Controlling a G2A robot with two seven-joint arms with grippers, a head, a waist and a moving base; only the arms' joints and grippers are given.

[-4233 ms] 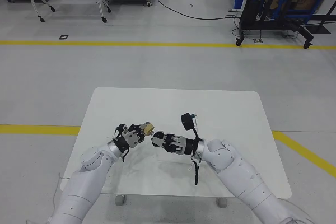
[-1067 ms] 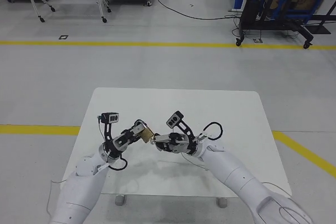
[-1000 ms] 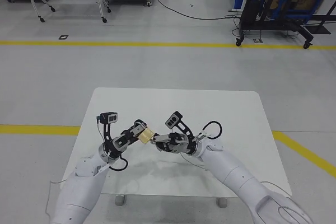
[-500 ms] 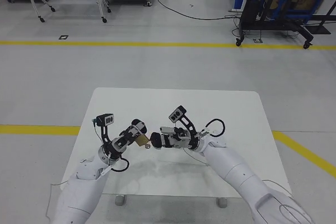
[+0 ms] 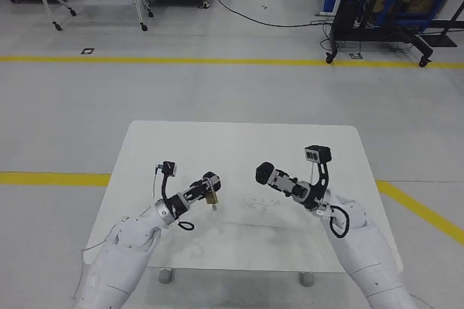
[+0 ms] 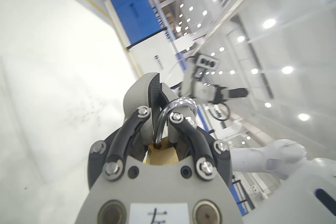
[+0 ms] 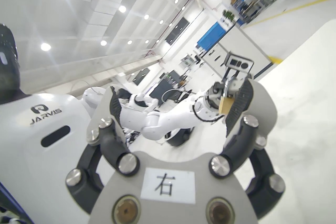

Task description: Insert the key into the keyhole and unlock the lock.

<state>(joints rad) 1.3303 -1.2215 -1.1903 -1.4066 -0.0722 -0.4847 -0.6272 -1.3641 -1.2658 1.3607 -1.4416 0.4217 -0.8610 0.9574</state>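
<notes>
Above table (image 5: 294, 147) | left fingers (image 6: 155, 93) clamped on brass lock (image 6: 160, 154), silver shackle (image 6: 181, 102) | right fingers (image 7: 237, 101) apart

Left gripper (image 5: 209, 186) fingers clamped; right gripper (image 5: 264, 173) fingers spread, arms apart

You stand in a large robot test hall, a kind of industrial lab.
You see 1 white table (image 5: 294, 147) on a wide pale floor (image 5: 216, 93) marked with yellow lines (image 5: 216, 59), a black wheeled frame (image 5: 342, 23) behind it, blue wall panels (image 6: 134, 9), and rows of round lamps (image 6: 287, 69) on a high ceiling.
</notes>
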